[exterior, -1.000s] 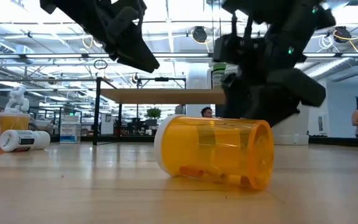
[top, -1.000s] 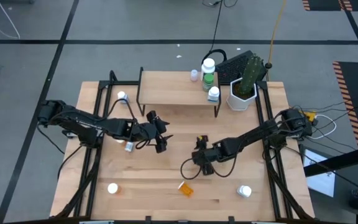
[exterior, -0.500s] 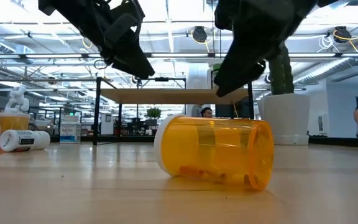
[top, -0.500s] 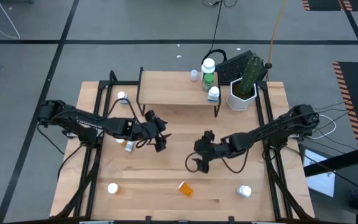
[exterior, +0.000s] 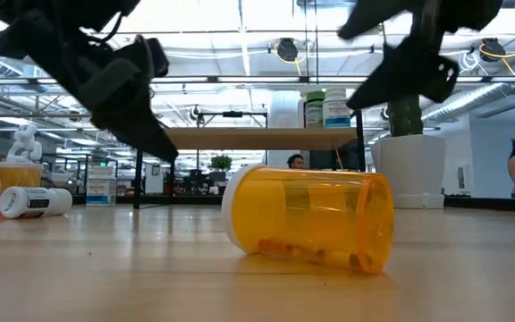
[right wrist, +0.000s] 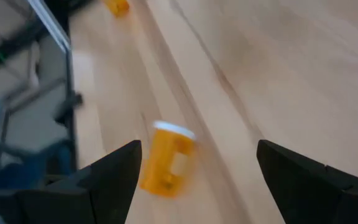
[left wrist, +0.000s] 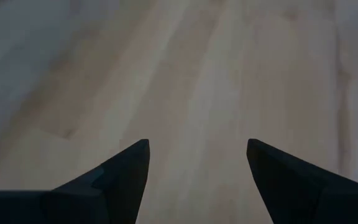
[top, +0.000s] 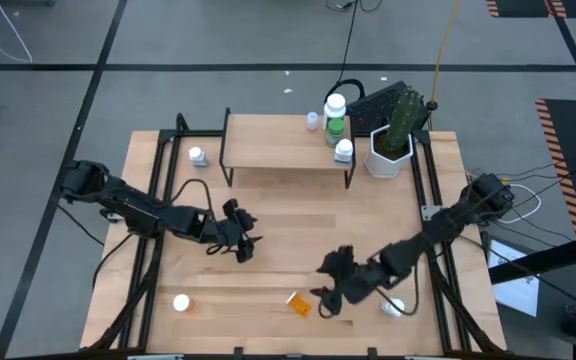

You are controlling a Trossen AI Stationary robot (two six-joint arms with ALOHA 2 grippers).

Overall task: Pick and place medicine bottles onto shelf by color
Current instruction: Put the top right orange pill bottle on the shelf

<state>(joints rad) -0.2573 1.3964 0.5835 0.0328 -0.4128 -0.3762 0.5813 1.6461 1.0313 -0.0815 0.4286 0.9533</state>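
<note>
An orange medicine bottle (top: 298,303) with a white cap lies on its side near the table's front edge; it also shows in the low view (exterior: 307,219) and the right wrist view (right wrist: 166,160). My right gripper (top: 326,297) hangs open just right of it, touching nothing (right wrist: 197,146). My left gripper (top: 241,246) stands open over bare wood at centre left (left wrist: 197,146). The shelf (top: 288,143) stands at the far edge on thin black legs, with a green bottle (top: 335,118) and a white bottle (top: 343,150) at its right end.
An orange bottle with a white cap stands near the front left, and white bottles lie near the front right (top: 395,307) and the far left (top: 197,155). A cactus in a white planter (top: 392,150) stands right of the shelf. The low view shows a lying white bottle (exterior: 34,201) and an orange bottle (exterior: 18,174).
My left gripper has gone down and toward the table's near edge, staying open. My right gripper has swung toward the near edge, close to the orange bottle, risen a little and rolled about its own axis, staying open. No bottle has moved.
</note>
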